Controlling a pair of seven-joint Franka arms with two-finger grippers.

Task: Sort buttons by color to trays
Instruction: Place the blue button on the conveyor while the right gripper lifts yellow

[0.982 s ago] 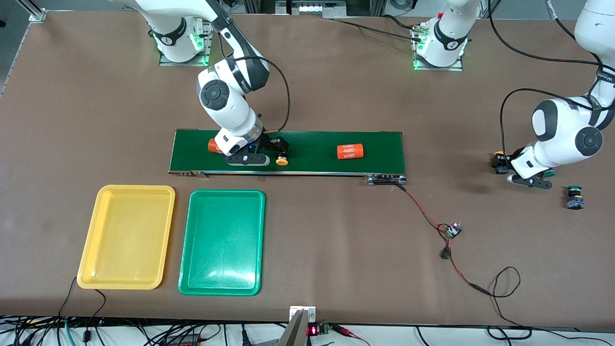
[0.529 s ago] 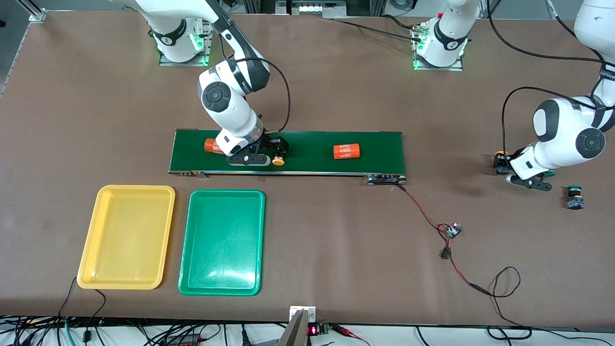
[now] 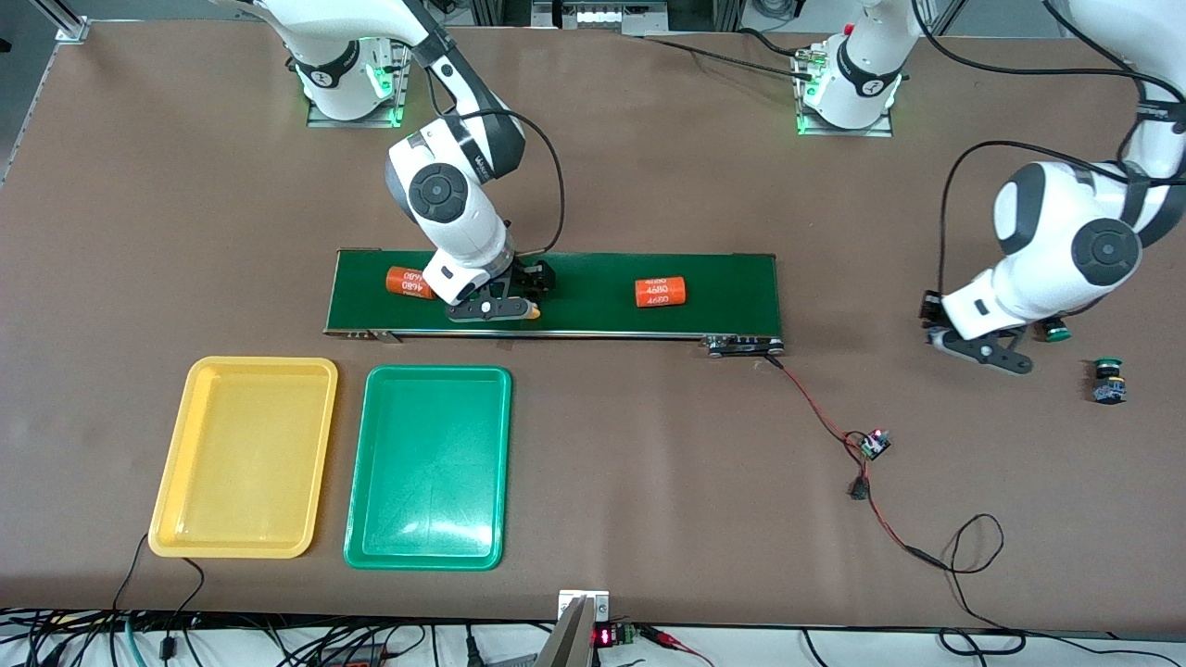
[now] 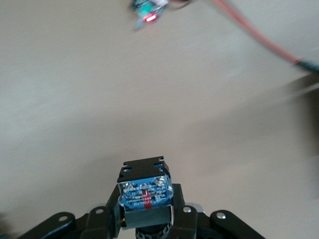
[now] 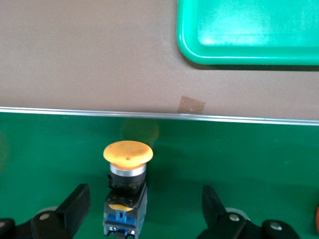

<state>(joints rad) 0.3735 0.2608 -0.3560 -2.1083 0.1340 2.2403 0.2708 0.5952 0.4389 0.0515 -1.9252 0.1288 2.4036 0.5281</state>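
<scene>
Glossy plastic trays (image 3: 426,468); matt brown table (image 3: 649,482).

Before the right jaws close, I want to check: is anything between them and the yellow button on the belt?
Nothing visible: the yellow button stands between the open jaws of the right gripper on the conveyor belt.

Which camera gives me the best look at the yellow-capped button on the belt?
Right wrist view: the yellow-capped button lies whole between the open right gripper fingers. Front view shows only a sliver of cap; left wrist view misses it.
</scene>
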